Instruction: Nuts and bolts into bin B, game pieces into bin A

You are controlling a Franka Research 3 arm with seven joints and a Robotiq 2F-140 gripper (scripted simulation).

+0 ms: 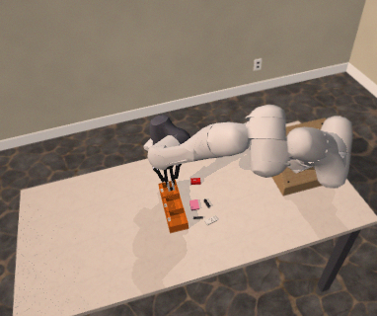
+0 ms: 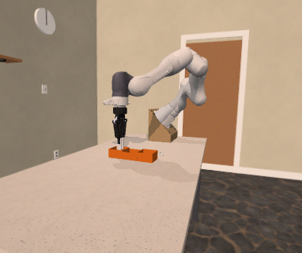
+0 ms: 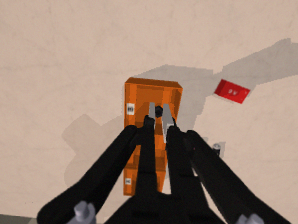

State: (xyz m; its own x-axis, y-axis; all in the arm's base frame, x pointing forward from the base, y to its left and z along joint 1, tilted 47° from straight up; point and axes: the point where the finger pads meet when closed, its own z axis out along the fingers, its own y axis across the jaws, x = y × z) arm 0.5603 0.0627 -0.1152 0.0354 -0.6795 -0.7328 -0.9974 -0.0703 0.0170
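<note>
The black pincer point(image 3: 158, 110) hides part of the orange bins point(image 3: 153, 92), whose label letters are too small to read.
</note>
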